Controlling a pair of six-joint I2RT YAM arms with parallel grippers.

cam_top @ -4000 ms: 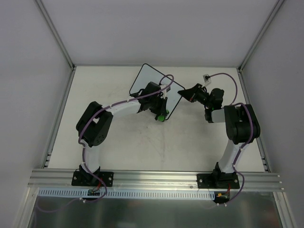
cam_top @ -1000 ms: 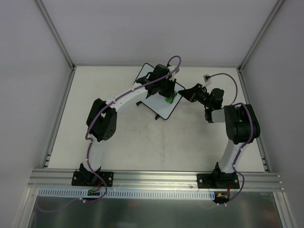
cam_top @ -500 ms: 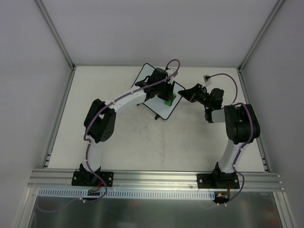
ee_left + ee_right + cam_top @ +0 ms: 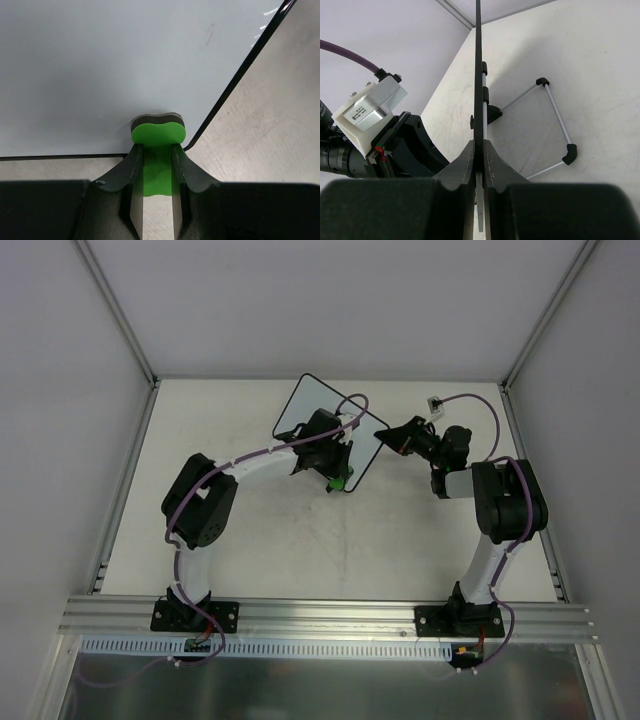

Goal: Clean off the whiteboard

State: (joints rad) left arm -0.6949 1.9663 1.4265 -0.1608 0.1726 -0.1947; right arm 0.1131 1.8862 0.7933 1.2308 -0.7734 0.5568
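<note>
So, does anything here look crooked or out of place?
The whiteboard sits askew, turned cornerwise to the table edges, with the right gripper shut on its rim. A faint mark shows near one edge.

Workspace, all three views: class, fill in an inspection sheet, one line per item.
Surface: pale table, lightly scuffed.
Job's things: whiteboard propped on a wire stand, with a few faint marks; green eraser at its lower corner.
Clutter: nothing seen.
Grippers: left gripper shut on the eraser; right gripper shut on the whiteboard's edge.
Cables: purple cable along each arm.
Surroundings: white walls; metal rail at the near edge.
</note>
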